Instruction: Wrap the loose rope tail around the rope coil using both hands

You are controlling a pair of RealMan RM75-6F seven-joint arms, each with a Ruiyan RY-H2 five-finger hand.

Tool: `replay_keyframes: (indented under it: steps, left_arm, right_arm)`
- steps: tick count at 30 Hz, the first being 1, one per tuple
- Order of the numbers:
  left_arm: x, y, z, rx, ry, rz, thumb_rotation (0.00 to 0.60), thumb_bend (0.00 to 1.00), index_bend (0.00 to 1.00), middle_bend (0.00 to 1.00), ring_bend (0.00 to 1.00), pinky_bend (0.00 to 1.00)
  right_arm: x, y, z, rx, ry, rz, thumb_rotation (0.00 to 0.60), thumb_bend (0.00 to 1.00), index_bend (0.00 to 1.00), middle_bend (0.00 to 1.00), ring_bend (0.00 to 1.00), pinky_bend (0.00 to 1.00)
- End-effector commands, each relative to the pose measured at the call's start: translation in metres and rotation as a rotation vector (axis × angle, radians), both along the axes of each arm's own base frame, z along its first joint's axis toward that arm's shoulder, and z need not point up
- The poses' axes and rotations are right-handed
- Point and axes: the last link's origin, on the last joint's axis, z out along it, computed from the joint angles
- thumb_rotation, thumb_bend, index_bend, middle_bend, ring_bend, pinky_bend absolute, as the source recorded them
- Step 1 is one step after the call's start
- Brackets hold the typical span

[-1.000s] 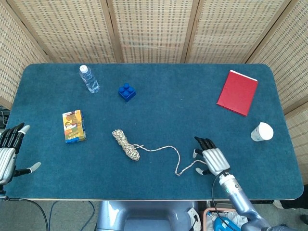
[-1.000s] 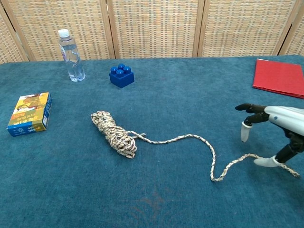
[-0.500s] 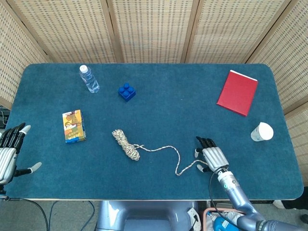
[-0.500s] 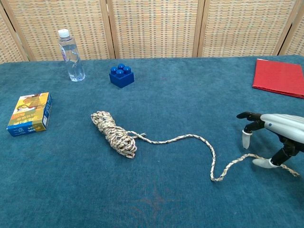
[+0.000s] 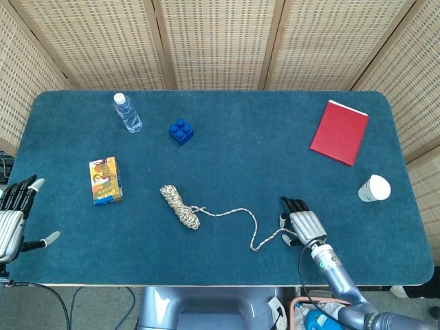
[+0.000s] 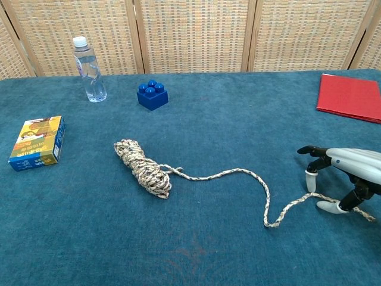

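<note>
Low at the near right of the blue felt-covered counter (image 5: 227,137): right robot hand (image 5: 300,225), palm down, fingers spread and arched over the far end of the loose rope tail (image 6: 250,179), thumb tip down at or on the cord, fingertips (image 6: 310,180) just above it. Holding nothing as yet, so far as the chest view shows; not clear whether the thumb pins the cord. Well apart at the far left edge: left robot hand (image 5: 15,213), released, fingers apart, gripping nothing.

Outward from the right robot hand: speckled beige tail running in a loose S-curve across the felt to the stubby braided beige rope coil (image 6: 144,168), lying flat near the middle, slightly left. Beyond that, unrelated to the job: yellow and blue card box (image 5: 105,181), clear plastic water bottle (image 5: 128,113), blue toy building block (image 5: 181,131), red notebook (image 5: 339,132), white paper cup (image 5: 375,188).

By the look of it, barely begun: no turn of the tail around the coil, tail fully stretched out, coil untouched. Left to do, probably: close on the tail end, bring the left robot hand in to steady the coil, then wind the tail round it.
</note>
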Motion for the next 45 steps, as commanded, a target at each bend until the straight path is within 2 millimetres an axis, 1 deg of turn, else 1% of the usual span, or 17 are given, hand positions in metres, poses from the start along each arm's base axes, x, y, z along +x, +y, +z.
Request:
replay_keyframes:
  steps: [1,8,14,18,24,28,34,38,39,40,43,45]
  left_arm:
    - [0.000,0.000,0.000,0.000,-0.002,-0.001,0.600,0.00,0.00,0.00,0.00,0.00]
    - [0.000,0.000,0.000,0.000,-0.002,-0.002,0.600,0.00,0.00,0.00,0.00,0.00]
    - [0.000,0.000,0.000,0.000,-0.001,-0.003,0.600,0.00,0.00,0.00,0.00,0.00]
    - [0.000,0.000,0.000,0.000,-0.001,-0.003,0.600,0.00,0.00,0.00,0.00,0.00]
    - [0.001,0.000,-0.001,-0.002,0.001,-0.005,0.600,0.00,0.00,0.00,0.00,0.00]
    - [0.001,0.000,-0.001,-0.004,0.003,-0.007,0.600,0.00,0.00,0.00,0.00,0.00]
    - [0.001,0.003,-0.004,-0.012,0.013,-0.016,0.600,0.00,0.00,0.00,0.00,0.00]
    - [0.010,0.021,-0.006,-0.037,0.035,-0.096,0.600,0.00,0.00,0.00,0.00,0.00]
    - [0.016,0.030,-0.008,-0.057,0.052,-0.149,0.600,0.00,0.00,0.00,0.00,0.00]
    - [0.024,0.047,-0.012,-0.079,0.085,-0.223,0.600,0.00,0.00,0.00,0.00,0.00]
    - [0.033,0.073,-0.022,-0.111,0.123,-0.314,0.600,0.00,0.00,0.00,0.00,0.00]
    - [0.043,0.091,-0.033,-0.159,0.166,-0.408,0.600,0.00,0.00,0.00,0.00,0.00]
  right_arm:
    - [-0.001,-0.001,-0.001,0.001,0.001,-0.005,0.600,0.33,0.51,0.00,0.00,0.00]
    - [-0.004,-0.002,-0.003,0.008,-0.001,-0.017,0.600,0.35,0.53,0.00,0.00,0.00]
    - [-0.004,-0.002,-0.003,0.007,-0.001,-0.015,0.600,0.40,0.55,0.00,0.00,0.00]
    - [-0.005,-0.003,-0.003,0.002,-0.002,-0.017,0.600,0.43,0.59,0.00,0.00,0.00]
    - [-0.005,-0.003,-0.002,-0.002,-0.011,-0.016,0.600,0.43,0.62,0.00,0.00,0.00]
    - [-0.004,-0.002,0.001,-0.017,-0.026,-0.012,0.600,0.43,0.64,0.00,0.00,0.00]
    - [-0.005,0.004,0.015,-0.055,-0.067,0.008,0.600,0.43,0.65,0.00,0.00,0.00]
    - [-0.009,0.018,0.040,-0.111,-0.100,0.044,0.600,0.43,0.66,0.00,0.00,0.00]
    - [-0.011,0.021,0.047,-0.132,-0.110,0.051,0.600,0.43,0.66,0.00,0.00,0.00]
    - [-0.013,0.025,0.057,-0.162,-0.120,0.063,0.600,0.43,0.66,0.00,0.00,0.00]
    - [-0.014,0.029,0.068,-0.200,-0.120,0.088,0.600,0.43,0.66,0.00,0.00,0.00]
    - [-0.013,0.032,0.077,-0.232,-0.117,0.108,0.600,0.43,0.66,0.00,0.00,0.00]
